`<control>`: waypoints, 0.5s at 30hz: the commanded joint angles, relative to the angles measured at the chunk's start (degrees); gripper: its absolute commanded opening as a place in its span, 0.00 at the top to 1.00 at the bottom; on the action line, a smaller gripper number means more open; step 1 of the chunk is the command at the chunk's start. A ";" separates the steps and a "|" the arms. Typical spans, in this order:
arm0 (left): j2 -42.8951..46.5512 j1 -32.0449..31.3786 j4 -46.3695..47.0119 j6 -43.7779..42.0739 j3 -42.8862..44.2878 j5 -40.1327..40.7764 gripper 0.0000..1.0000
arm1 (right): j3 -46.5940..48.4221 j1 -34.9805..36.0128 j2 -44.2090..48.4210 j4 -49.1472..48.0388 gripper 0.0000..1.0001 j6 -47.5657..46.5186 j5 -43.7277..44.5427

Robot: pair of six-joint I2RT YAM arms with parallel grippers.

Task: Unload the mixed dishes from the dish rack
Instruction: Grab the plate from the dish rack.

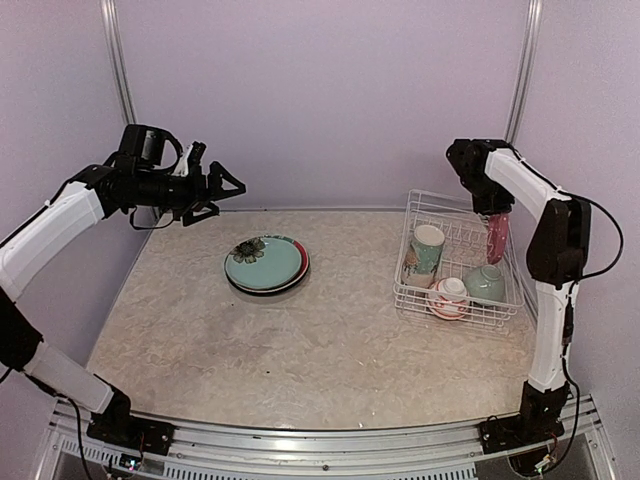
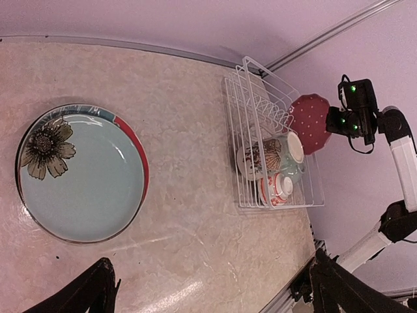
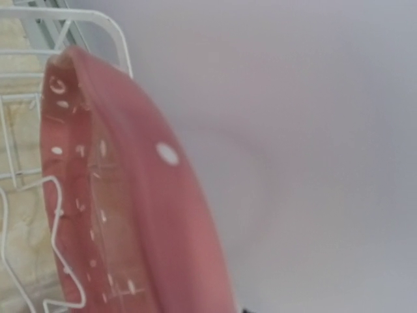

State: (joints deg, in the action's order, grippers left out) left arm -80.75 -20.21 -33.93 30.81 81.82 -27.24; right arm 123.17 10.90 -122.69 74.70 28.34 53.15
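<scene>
Top external: table (image 1: 300, 350), rack (image 1: 404, 290) at its right holding mug (image 1: 425, 250) and 2 bowls (image 1: 485, 283); 2 plates (image 1: 266, 263) stacked mid-table. On edge at rack's far right, pink plate (image 1: 497, 240), rim pinched by right gripper (image 1: 495, 215). Best lifted straight up, clear of wires. Fingers of left gripper (image 1: 228, 188) spread, idle.

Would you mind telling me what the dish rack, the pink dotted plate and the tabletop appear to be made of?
Dish rack: thin wire grid with a smooth white coating, probably coated metal. Pink dotted plate: likely glazed ceramic, judging by its glossy surface. Tabletop: beige marbled pattern with a soft sheen; stone or printed laminate, unclear which.
</scene>
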 commanded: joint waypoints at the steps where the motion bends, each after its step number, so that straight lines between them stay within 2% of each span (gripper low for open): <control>1: -1.13 0.39 -0.34 0.22 1.03 -1.20 0.01 | 3.31 0.57 3.47 3.43 1.00 -0.63 8.38; 15: -2.37 0.40 -0.40 0.29 1.14 -1.53 0.01 | 5.12 1.41 7.62 2.86 1.00 -4.43 7.51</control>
State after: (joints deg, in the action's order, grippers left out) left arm -82.15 -20.16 -33.93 30.89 81.82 -28.10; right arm 126.19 11.53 -120.57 78.22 25.23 57.25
